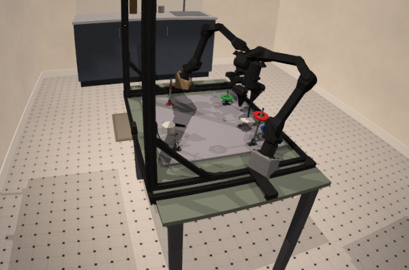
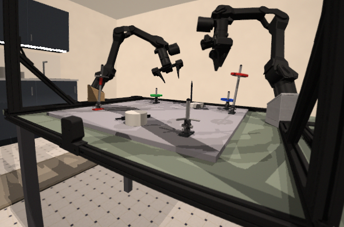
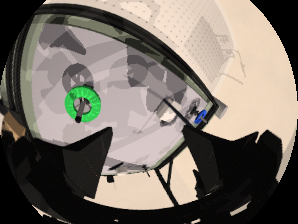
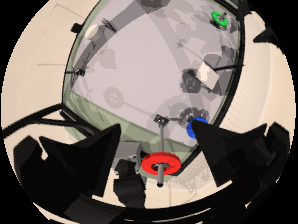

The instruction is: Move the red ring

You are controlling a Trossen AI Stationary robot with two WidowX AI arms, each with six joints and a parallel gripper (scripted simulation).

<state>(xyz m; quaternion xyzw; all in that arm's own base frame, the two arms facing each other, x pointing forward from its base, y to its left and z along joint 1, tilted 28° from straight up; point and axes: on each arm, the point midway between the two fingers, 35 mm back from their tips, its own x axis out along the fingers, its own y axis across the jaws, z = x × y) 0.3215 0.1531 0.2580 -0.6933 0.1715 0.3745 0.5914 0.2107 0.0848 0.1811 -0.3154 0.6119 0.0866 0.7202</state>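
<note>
The red ring [image 1: 259,113] lies flat on the pins high up a tall post near the right arm's base; it also shows in the exterior view [image 2: 239,74] and the right wrist view [image 4: 160,163]. The post with the red foot [image 1: 169,97] stands at the far back corner of the grey mat, near the left arm's tan base [image 2: 98,92]. My right gripper [image 2: 219,58] is open and empty, in the air above and beside the red ring [image 4: 160,139]. My left gripper [image 2: 167,72] is open and empty, high above the green ring [image 3: 81,103].
A green ring [image 1: 226,99] and a blue ring [image 2: 227,100] sit on short posts. A white cylinder [image 2: 136,117], a small white block [image 2: 197,105] and a grey post with bare pins [image 2: 187,118] stand on the mat. Black frame uprights [image 1: 148,76] edge the table.
</note>
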